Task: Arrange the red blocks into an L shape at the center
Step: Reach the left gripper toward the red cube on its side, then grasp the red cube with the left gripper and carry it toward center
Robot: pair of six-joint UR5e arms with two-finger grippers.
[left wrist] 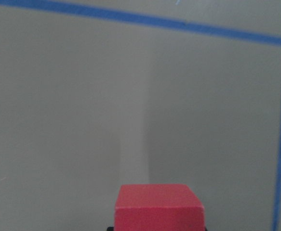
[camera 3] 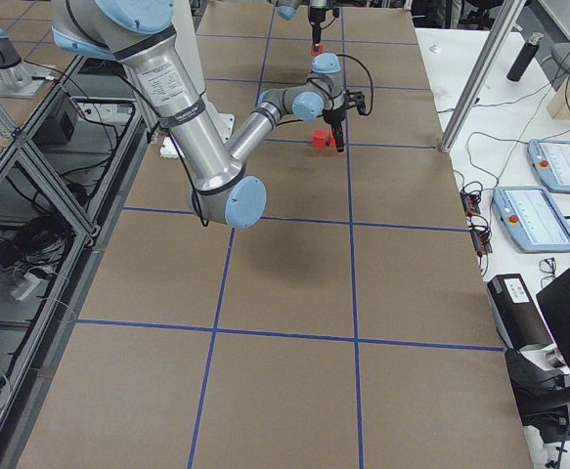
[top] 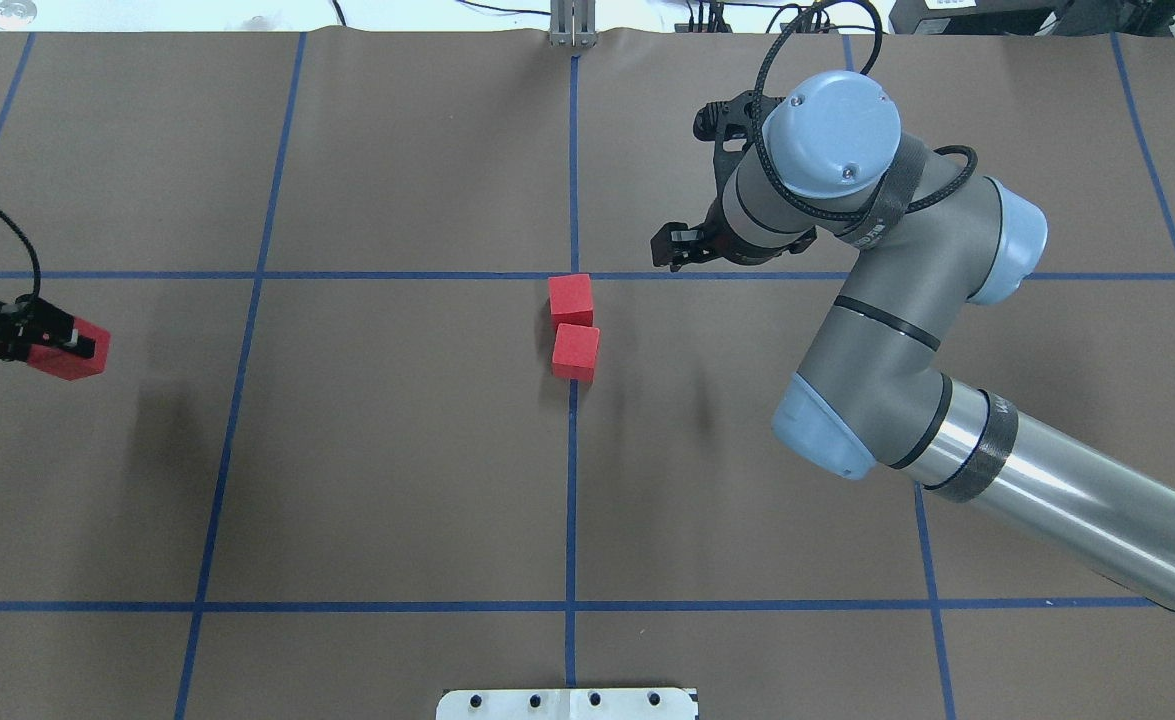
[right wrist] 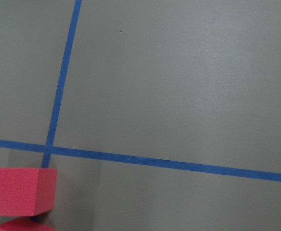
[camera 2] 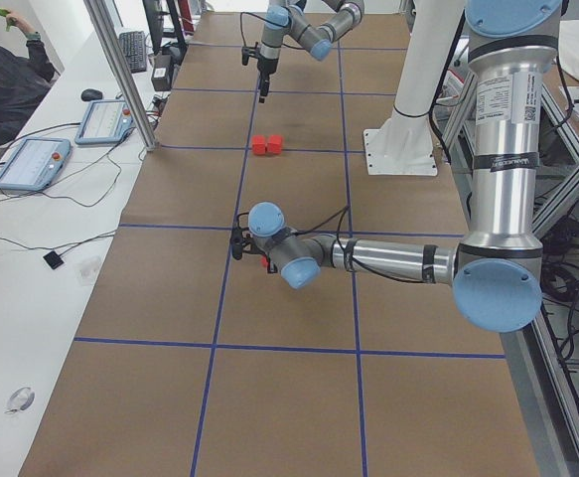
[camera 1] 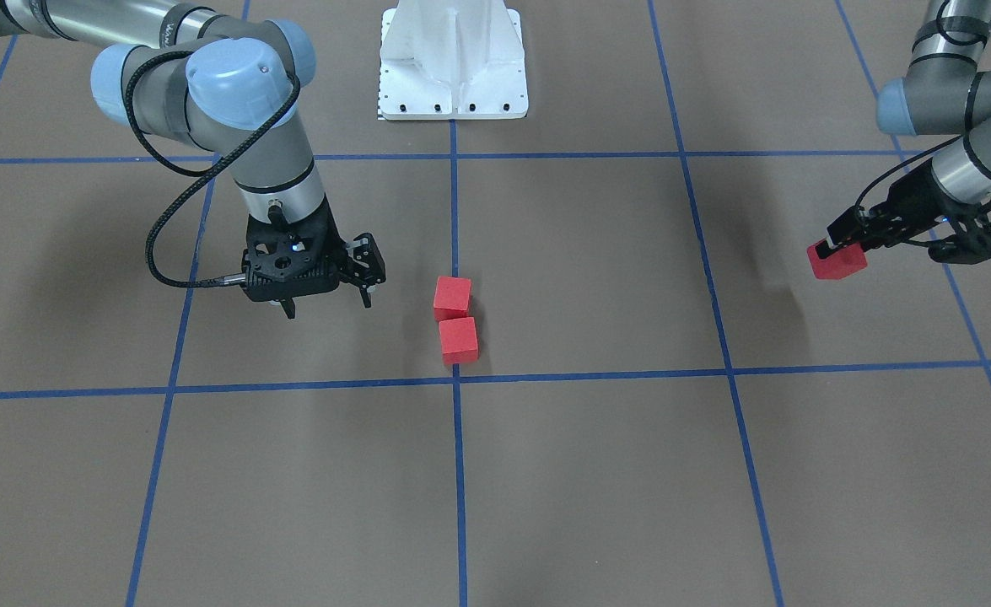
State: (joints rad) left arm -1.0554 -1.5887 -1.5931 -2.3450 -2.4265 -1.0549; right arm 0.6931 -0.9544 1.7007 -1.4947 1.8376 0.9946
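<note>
Two red blocks (camera 1: 452,298) (camera 1: 459,340) lie touching in a line just on the robot's side of the center tape crossing (camera 1: 456,379). They also show in the overhead view (top: 571,299) (top: 575,352), below the crossing (top: 574,275). My left gripper (camera 1: 834,255) is shut on the third red block (camera 1: 839,263), held above the surface far out to my left (top: 69,350). The left wrist view shows that block (left wrist: 158,207) at the bottom edge. My right gripper (camera 1: 328,302) is open and empty, hovering beside the pair. The right wrist view shows both blocks of the pair at its bottom left.
The white bolted base (camera 1: 453,67) stands on the robot's side of the blocks. The brown surface is gridded with blue tape. An operator (camera 2: 1,79) and tablets (camera 2: 31,162) are at a side bench off the table.
</note>
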